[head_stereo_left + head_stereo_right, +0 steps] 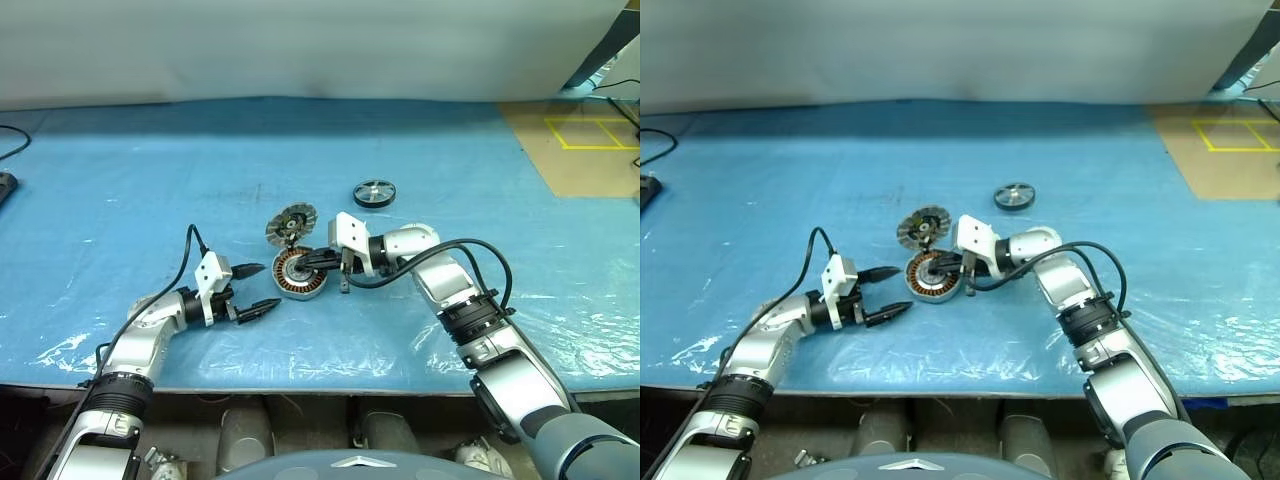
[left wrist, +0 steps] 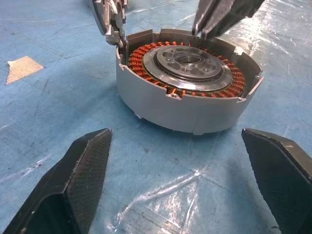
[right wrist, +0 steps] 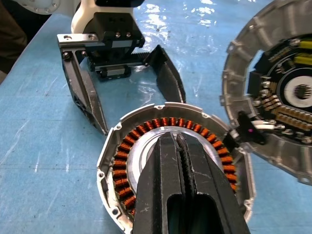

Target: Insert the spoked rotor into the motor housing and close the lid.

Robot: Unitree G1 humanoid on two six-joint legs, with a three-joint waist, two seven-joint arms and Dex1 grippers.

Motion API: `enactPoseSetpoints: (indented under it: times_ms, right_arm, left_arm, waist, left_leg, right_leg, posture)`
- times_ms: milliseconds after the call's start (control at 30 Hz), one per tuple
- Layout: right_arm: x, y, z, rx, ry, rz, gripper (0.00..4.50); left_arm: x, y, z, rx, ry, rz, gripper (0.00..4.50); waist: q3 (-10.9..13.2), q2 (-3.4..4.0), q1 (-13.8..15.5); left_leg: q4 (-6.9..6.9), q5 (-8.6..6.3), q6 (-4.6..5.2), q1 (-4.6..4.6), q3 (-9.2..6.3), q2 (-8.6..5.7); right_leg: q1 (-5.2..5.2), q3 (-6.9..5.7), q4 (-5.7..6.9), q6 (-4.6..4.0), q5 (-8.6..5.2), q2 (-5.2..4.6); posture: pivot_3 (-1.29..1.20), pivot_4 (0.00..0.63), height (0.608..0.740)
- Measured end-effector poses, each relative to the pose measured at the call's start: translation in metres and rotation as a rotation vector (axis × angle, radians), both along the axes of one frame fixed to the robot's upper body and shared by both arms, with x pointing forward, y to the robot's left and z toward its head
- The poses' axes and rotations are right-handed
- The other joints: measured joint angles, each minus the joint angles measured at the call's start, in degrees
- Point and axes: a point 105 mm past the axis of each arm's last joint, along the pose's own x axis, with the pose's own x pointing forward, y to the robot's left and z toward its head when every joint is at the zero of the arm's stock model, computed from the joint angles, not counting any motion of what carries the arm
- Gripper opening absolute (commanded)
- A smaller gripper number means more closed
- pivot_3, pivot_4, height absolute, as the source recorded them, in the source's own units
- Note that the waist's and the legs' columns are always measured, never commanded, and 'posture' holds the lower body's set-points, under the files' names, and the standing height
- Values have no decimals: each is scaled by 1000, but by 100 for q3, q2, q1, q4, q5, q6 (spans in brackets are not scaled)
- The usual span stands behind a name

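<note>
The motor housing [image 1: 297, 274], a silver cup with copper windings, lies on the blue mat near the front. Its lid [image 1: 290, 224] stands open behind it, joined at the rim, fin-patterned inside facing me. The spoked rotor [image 1: 373, 192] lies flat farther back to the right, well apart from both grippers. My right gripper [image 1: 315, 262] is shut and empty, its tip [image 3: 173, 139] over the housing's centre hub. My left gripper [image 1: 268, 287] is open just left of the housing [image 2: 187, 92], which sits ahead of its spread fingers [image 2: 73, 185].
Wrinkled clear film covers the blue mat [image 1: 150, 180]. A brown board with yellow tape lines [image 1: 590, 140] lies at the far right. The table's front edge [image 1: 300, 385] runs just below the arms. A black cable [image 1: 10, 140] shows at the far left.
</note>
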Motion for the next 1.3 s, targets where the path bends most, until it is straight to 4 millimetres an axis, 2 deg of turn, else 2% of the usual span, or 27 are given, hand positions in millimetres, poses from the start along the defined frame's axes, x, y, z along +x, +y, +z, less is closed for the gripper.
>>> enactPoseSetpoints:
  times_ms: [267, 700, 800, 900, 967, 1100, 1200, 1300]
  right_arm:
    - [4, 0, -13, -23, 17, -27, 19]
    - [7, -3, -10, -26, -12, -27, 19]
    - [3, -4, -2, 46, 15, -40, 19]
    - [6, -8, 22, 142, -25, -69, 19]
    - [7, -15, 31, 161, -69, -97, 19]
    - [18, -35, 32, 184, -93, -226, 19]
    - [34, -63, 38, 140, -96, -329, 19]
    - [51, -97, 44, 51, -123, -418, 602]
  left_arm:
    - [0, 0, 0, 1, 1, 2, 4500]
    - [-1, 0, 0, 0, -1, 8, 4500]
    - [-2, 0, 0, 0, -1, 7, 4500]
    - [-2, 0, 0, -1, 1, 7, 4500]
    - [-2, 0, 0, -1, 2, 7, 4500]
    - [-2, 1, 0, -2, 3, 8, 4500]
    - [-2, 1, 0, -5, 5, 6, 4500]
    - [-3, 2, 1, -10, 6, 2, 4500]
  waist:
    - [0, 0, -3]
    - [0, 0, -7]
    - [0, 0, -6]
    - [0, 0, -2]
    - [0, 0, 1]
    - [0, 1, -7]
    - [0, 1, -4]
    - [0, 1, -4]
  left_leg:
    - [0, 0, 0, 0, 0, 0]
    - [1, 0, 0, 3, 0, 0]
    - [0, 0, 0, -1, 0, 0]
    - [-1, 0, 0, -2, 0, 1]
    - [-1, 0, 0, -1, 0, 0]
    - [-1, 0, -1, -1, 0, -1]
    - [0, 0, -1, -1, 1, -5]
    - [0, 1, -1, -1, 1, -3]
  right_leg:
    - [0, 0, -1, 0, 0, 0]
    - [2, 2, 0, 0, 0, 1]
    - [-2, 2, -1, 0, 0, 1]
    - [-3, 0, -1, 0, 0, 1]
    - [-1, 1, -2, 0, 0, 1]
    - [-3, 3, -2, 1, 0, 1]
    - [-1, 5, -3, 1, 0, 0]
    - [-1, 5, -2, 0, 0, 1]
  posture:
    - [0, 150, 740]
    - [0, 150, 740]
    - [0, 150, 740]
    - [0, 150, 740]
    - [0, 150, 740]
    - [0, 150, 740]
    - [0, 150, 740]
    - [0, 150, 740]
